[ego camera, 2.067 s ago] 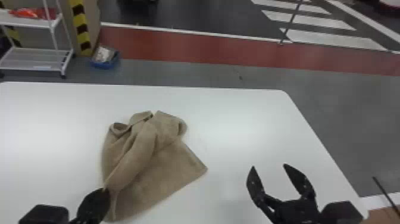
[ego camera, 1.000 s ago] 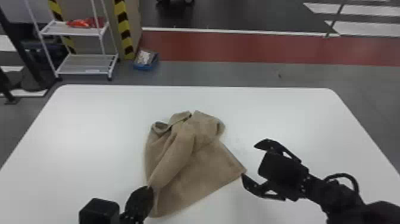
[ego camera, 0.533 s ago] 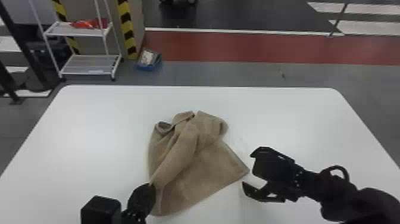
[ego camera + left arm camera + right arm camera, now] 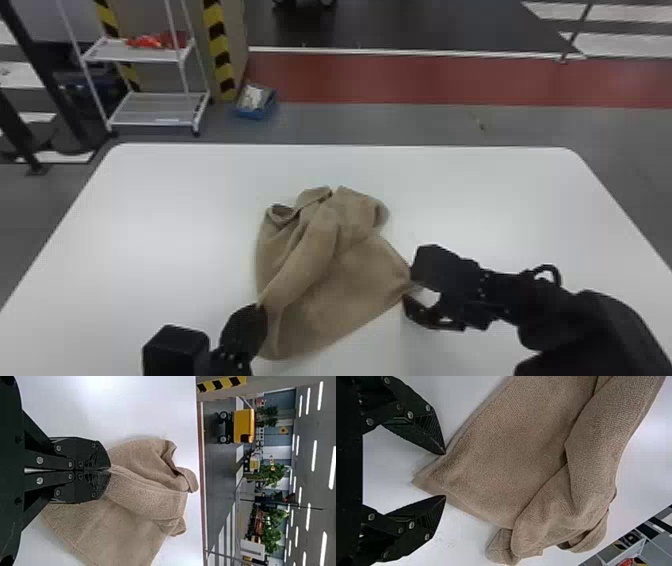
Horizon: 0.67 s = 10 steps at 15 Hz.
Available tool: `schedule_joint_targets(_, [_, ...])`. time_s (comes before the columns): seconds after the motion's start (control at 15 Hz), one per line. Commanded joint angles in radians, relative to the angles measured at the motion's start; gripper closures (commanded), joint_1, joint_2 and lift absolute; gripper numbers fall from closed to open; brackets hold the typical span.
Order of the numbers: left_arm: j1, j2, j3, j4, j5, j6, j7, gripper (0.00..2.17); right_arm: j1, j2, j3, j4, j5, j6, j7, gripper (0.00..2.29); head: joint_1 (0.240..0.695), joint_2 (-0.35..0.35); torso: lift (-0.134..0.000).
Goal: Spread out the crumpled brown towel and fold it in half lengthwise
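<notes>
Brown crumpled cloth towel on flat white table; black flat-fingered L gripper clamped on its bunched edge, prob. to anchor; matching R gripper, jaws apart astride corner, prob. for spreading.

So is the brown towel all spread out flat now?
No, the brown towel is still crumpled: thick folds run across it and its far end is bunched up.
</notes>
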Motion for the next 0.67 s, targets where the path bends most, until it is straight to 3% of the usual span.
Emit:
schedule_joint_targets(0.0, [0.0,0.002,0.001,0.001,0.0,-0.001,0.0,1.83,-0.025,0.005,0.016,0.024,0.002,0.019,0.013,0.57,0.695,-0.023,-0.123])
schedule_joint_targets(0.27, [0.0,0.0,0.009,0.004,0.0,-0.014,0.0,1.83,-0.041,0.012,0.002,0.031,-0.023,0.031,0.046,1.31,0.695,-0.007,-0.123])
schedule_joint_targets(0.47, [-0.006,0.0,0.009,0.004,0.0,-0.014,0.0,1.83,-0.03,0.012,-0.055,0.018,-0.078,0.031,0.049,1.33,0.695,-0.009,-0.123])
schedule_joint_targets(0.6, [-0.007,0.002,0.009,-0.001,0.0,-0.014,-0.002,1.83,0.011,0.012,-0.136,-0.074,-0.124,0.028,0.049,1.33,0.695,-0.023,-0.123])
